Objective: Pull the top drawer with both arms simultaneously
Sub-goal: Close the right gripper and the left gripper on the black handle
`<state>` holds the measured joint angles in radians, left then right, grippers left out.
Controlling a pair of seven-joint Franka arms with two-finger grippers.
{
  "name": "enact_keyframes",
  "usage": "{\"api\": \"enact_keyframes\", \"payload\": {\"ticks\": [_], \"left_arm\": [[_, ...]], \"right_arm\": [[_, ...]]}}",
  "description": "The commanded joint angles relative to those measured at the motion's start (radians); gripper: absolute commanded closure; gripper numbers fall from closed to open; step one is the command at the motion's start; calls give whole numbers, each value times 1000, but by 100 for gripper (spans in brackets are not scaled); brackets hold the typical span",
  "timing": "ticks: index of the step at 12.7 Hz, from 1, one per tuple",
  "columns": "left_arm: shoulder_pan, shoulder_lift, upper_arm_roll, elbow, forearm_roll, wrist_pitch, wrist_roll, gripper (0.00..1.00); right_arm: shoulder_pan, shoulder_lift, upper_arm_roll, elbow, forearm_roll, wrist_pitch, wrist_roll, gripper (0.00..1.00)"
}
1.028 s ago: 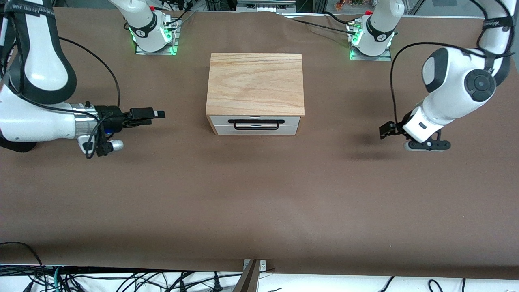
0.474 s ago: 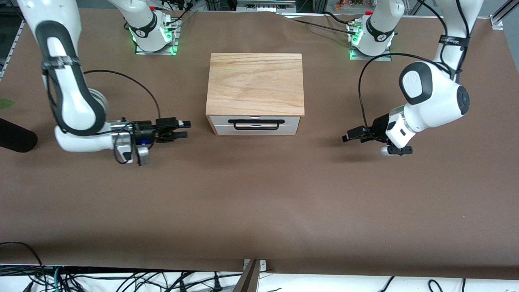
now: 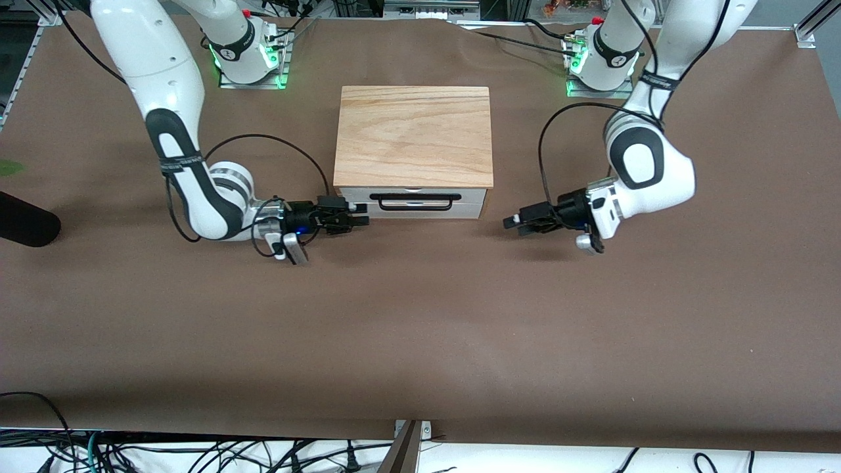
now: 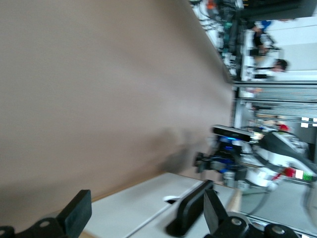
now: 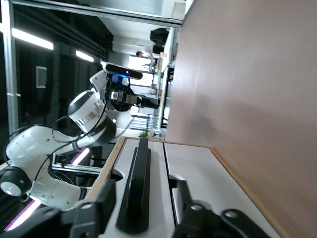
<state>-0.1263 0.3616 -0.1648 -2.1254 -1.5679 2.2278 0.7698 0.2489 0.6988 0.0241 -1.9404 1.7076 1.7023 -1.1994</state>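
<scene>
The top drawer (image 3: 470,195) is closed in the wooden-topped box (image 3: 414,135), its black bar handle (image 3: 412,196) across the white front. My right gripper (image 3: 359,220) hovers low beside the box corner at the right arm's end, open. In the right wrist view its fingers (image 5: 101,196) stand apart on either side of the handle (image 5: 138,183), short of it. My left gripper (image 3: 511,223) hangs low over the table off the box's other corner, open wide, nothing in it. The left wrist view shows the handle (image 4: 190,213) close to one finger (image 4: 213,210).
The lower white drawer front (image 3: 414,211) sits under the top one. Both arm bases (image 3: 246,56) (image 3: 601,62) stand with green lights at the table's back edge. Brown table surface (image 3: 420,315) lies bare nearer the front camera. Cables hang below the table's front edge.
Both arms have swung inward and down toward the box's front corners. The right gripper's jaws have narrowed; the left gripper stays wide. The drawer has not moved.
</scene>
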Motion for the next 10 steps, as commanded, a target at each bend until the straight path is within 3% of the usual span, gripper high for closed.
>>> {"api": "enact_keyframes", "payload": {"ticks": [1,7,10], "left_arm": [[-16,25,-21,1,-186,-63,164,0],[-79,169,-27,-8,-525,-226,570,2],[-82,183,-27,-8,-544,-263,594,6]], "right_arm": [[16,-4,-1,6,40,-15,-2,56],[26,-15,13,0,53,-15,153,62],[41,-58,17,-22,46,49,178,63]]}}
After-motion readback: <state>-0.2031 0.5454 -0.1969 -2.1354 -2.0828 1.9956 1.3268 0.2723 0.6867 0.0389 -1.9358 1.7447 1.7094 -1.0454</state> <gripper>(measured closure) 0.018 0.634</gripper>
